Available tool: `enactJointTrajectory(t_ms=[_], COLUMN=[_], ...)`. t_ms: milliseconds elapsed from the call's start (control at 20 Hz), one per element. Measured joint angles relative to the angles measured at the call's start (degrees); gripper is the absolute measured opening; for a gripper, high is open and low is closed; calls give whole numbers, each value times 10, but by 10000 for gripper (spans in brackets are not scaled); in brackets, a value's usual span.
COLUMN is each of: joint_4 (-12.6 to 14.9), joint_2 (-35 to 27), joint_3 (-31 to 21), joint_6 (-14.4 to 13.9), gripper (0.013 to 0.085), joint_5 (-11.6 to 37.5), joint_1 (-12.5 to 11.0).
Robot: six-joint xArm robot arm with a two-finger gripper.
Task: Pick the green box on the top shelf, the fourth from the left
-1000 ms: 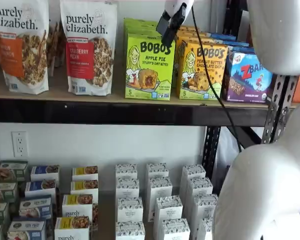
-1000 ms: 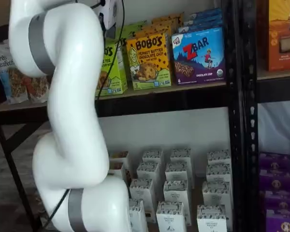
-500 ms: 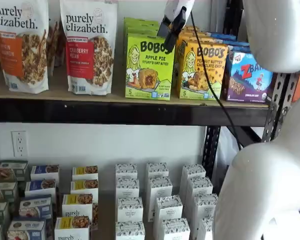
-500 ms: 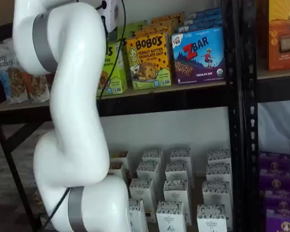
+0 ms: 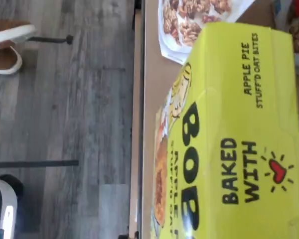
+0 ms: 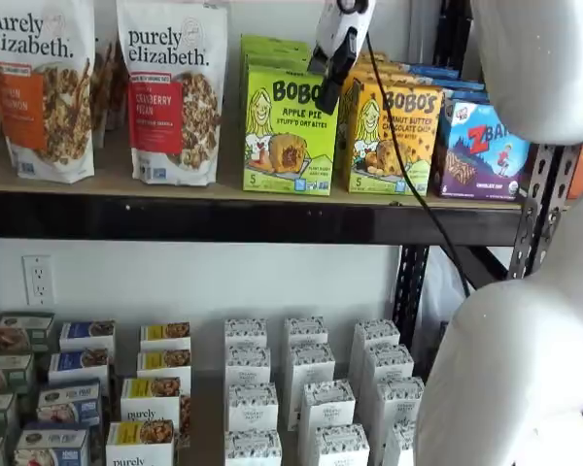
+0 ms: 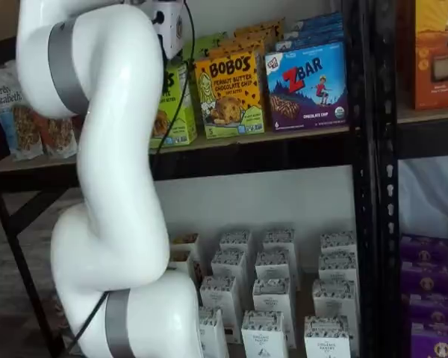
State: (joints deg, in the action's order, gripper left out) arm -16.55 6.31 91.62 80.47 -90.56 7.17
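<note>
Wrist view: green box (image 5: 239, 144) fills frame, lid reading "BAKED WITH", standing on top shelf (image 5: 150, 74) just behind front edge; granola pouch (image 5: 189, 22) beside it.

Shelf view: gripper (image 6: 328, 73) hanging over box's upper right corner, black fingers side-on, no gap visible, nothing held. Yellow-orange Bobo's box (image 6: 393, 136) adjacent.

Shelf view: green box (image 7: 173, 104) largely hidden behind white arm (image 7: 104, 164); ZBar box (image 7: 308, 86) further along.

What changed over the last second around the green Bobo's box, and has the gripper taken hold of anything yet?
The gripper dropped slightly in front of the green box, near its upper right corner. Its fingers show side-on, so no gap is visible, and nothing is gripped. The box, its neighbours and the top shelf stayed put.
</note>
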Motion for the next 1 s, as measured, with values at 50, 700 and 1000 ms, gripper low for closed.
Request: enactJointTrajectory(t_ms=[50,700,1000], joint_4=[4,11,4], joint_2=[1,-1,-2], joint_3=[-3,-11,-8], joint_6=[-1,-7,-7], gripper=[850,730,610], joint_5=[3,4,0], joint_1=[2,12,11])
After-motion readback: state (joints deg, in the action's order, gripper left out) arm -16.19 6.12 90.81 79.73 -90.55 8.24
